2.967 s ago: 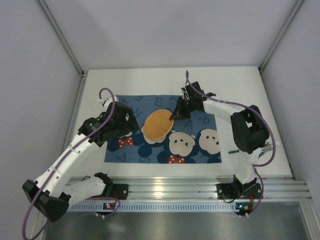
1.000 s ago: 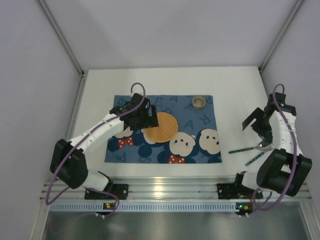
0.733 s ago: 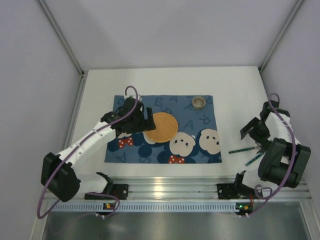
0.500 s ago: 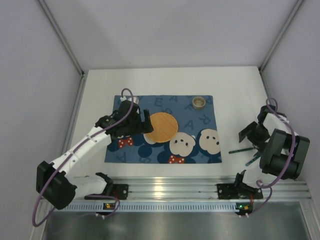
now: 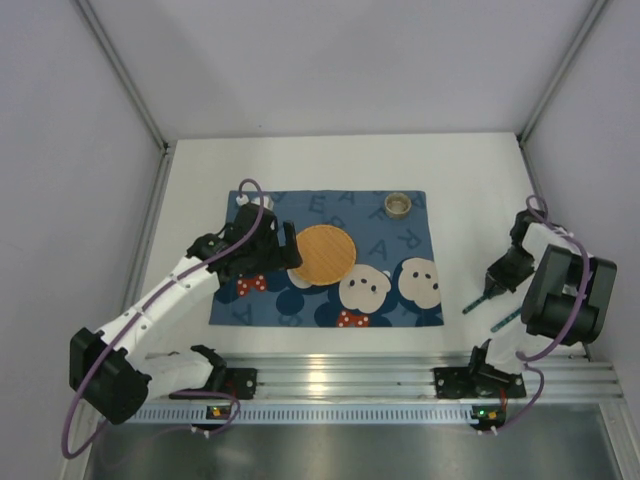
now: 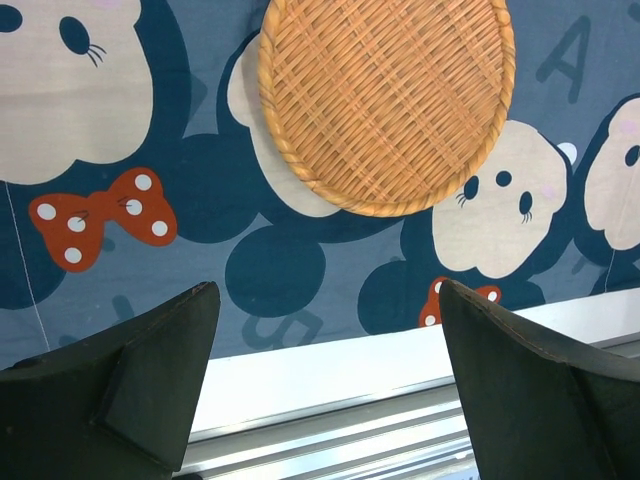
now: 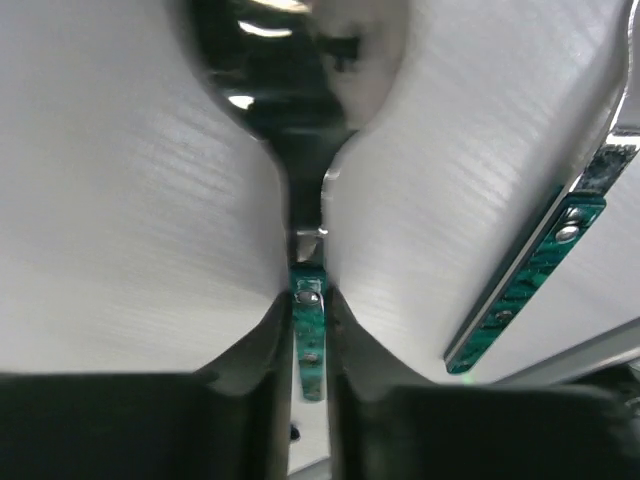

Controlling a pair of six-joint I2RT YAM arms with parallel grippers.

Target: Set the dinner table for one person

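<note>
The white dinner table (image 5: 300,165) carries a blue bear-print placemat (image 5: 400,240) with a round woven plate (image 5: 323,252) in its middle and a small cup (image 5: 398,204) at its far right corner. My left gripper (image 5: 288,250) is open and empty just left of the plate; in the left wrist view the plate (image 6: 385,100) lies ahead of the spread fingers (image 6: 150,370). My right gripper (image 5: 496,277) is down on the table right of the mat, shut on the green handle of a spoon (image 7: 308,335), whose steel bowl (image 7: 290,60) points away.
A second green-handled utensil (image 5: 506,319) lies on the table beside the spoon, also in the right wrist view (image 7: 530,290). The ribbed aluminium rail (image 5: 400,375) runs along the near edge. Grey walls close in the left, right and far sides.
The right arm swung from the mat to the table's right side, came down and closed on the spoon handle. The cup now stands on the mat. The left gripper moved slightly toward the plate.
</note>
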